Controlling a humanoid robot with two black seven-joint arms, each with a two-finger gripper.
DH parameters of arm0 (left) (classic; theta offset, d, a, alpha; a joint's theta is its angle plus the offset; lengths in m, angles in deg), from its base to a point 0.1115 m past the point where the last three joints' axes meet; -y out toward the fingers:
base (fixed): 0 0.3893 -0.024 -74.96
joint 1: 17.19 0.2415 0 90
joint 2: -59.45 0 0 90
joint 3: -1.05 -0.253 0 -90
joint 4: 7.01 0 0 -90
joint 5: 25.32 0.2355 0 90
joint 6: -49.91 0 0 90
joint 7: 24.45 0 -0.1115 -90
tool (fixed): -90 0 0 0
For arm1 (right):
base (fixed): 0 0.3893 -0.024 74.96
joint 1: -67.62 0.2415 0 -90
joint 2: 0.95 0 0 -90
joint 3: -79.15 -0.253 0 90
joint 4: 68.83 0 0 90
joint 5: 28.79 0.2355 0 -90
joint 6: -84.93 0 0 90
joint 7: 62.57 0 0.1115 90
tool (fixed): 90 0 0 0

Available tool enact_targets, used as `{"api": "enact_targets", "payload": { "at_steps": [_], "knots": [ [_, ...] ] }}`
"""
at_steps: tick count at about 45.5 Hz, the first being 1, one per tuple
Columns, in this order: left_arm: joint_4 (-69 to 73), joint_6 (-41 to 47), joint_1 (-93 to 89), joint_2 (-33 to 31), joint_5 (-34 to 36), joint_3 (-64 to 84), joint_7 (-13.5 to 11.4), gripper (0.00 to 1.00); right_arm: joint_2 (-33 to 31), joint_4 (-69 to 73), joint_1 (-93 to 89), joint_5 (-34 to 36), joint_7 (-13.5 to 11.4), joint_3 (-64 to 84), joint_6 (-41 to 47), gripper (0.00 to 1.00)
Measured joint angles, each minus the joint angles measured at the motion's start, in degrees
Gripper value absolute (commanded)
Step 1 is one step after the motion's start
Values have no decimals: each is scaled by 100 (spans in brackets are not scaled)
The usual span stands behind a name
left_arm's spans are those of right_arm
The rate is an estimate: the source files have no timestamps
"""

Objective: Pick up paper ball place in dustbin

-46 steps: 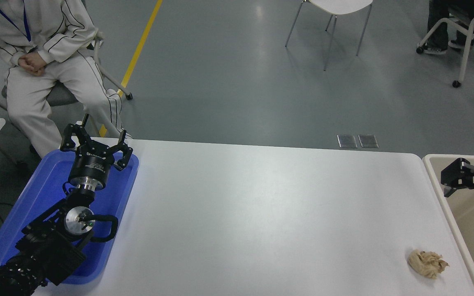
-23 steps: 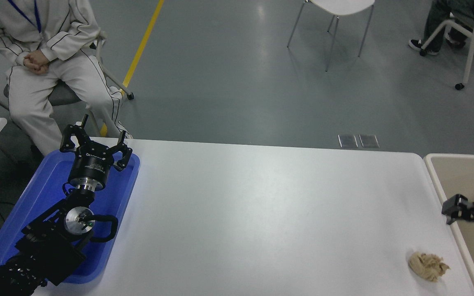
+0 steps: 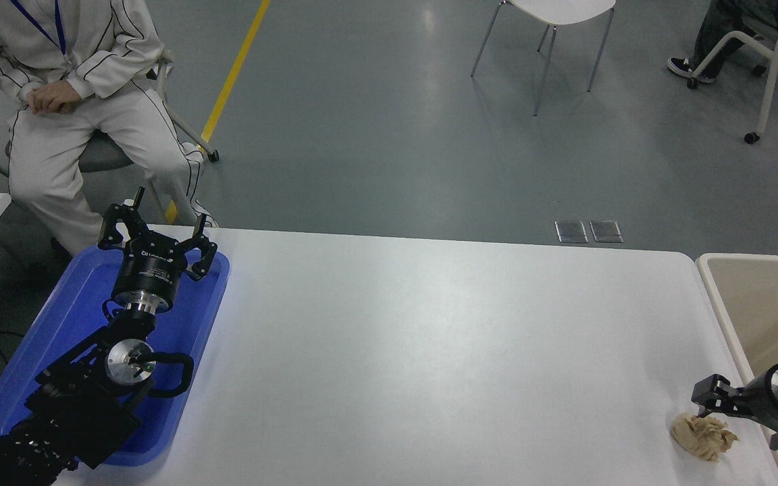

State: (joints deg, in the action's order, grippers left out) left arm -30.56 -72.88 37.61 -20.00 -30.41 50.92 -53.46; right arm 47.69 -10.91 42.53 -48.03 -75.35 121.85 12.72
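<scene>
Paper ball (image 3: 703, 437): on table, beside dustbin (image 3: 716, 290); right gripper (image 3: 716, 397) just above it, nearest; jaw opening indiscernible, nothing held.

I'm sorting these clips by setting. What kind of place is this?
Probably a robot test lab or workshop hall, not a home: a bare grey floor with a yellow line, plain chairs scattered about, and a person seated watching beside the white table.
</scene>
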Motion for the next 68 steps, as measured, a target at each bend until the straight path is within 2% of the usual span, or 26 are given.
{"api": "enact_targets", "payload": {
  "at_steps": [45, 51, 56, 58, 59, 68],
  "knots": [
    [0, 0, -2, -1, 0, 1, -2, 100, 353, -662, -865, -4, -7, -752, -368, 98],
    [0, 0, -2, -1, 0, 3, -2, 100, 367, -681, -915, -9, -11, -782, -355, 76],
    [0, 0, -2, -1, 0, 3, -2, 100, 376, -684, -944, -9, -12, -797, -335, 30],
    [0, 0, -2, -1, 0, 3, -2, 100, 378, -684, -957, -3, -12, -804, -329, 6],
    [0, 0, -2, -1, 0, 3, -2, 100, 379, -681, -961, 1, -13, -808, -326, 0],
    [0, 0, -2, 0, 0, 1, -2, 100, 381, -647, -1030, 270, -13, -846, -302, 0]
  ]
}}
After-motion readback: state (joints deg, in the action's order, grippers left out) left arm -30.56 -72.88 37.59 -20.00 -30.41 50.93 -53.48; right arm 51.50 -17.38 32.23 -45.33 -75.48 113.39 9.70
